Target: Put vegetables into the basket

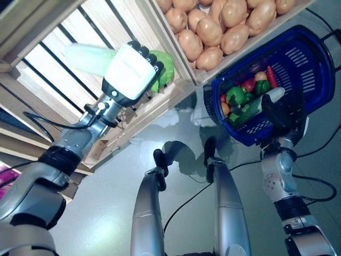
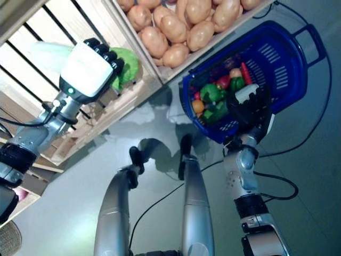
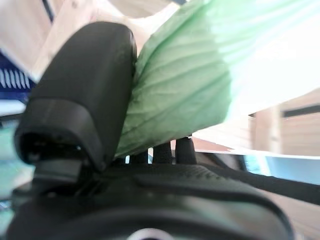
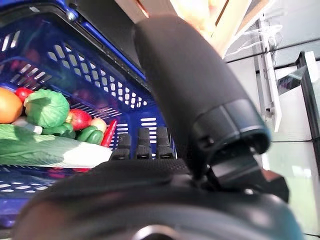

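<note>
Wooden slatted crates (image 1: 64, 58) fill the upper left of your head views over a pale grey floor (image 1: 106, 202), and a second crate at twelve o'clock is packed with potatoes (image 1: 213, 26). Your left hand (image 1: 130, 69) sits at about ten o'clock, inside the slatted crate, with its fingers (image 1: 146, 56) curled over a leafy cabbage (image 1: 162, 69) whose pale stalk end sticks out toward nine o'clock and whose green leaves show past the hand toward three o'clock. From the left wrist you see the ribbed green leaf pressed right against the thumb (image 3: 85, 90), with the fingertips showing under it, so the hand is closed on the vegetable. Your blue basket (image 1: 309, 69) sits on the floor at about two o'clock, just beside the potato crate's corner, its handle lying toward the far right. It already holds a mix of vegetables (image 1: 242, 96): green peppers, a red one, something orange, a round green cabbage head and a long pale leek-like piece. Your right hand (image 1: 279, 114) is at the basket's near rim at about two o'clock, fingers (image 4: 142, 140) open over the edge and the thumb (image 4: 195, 90) standing out beside it; you see nothing in its grasp, and it is not gripping the rim. The held cabbage is well apart from the basket, with the slatted crate's side and some floor between them.
</note>
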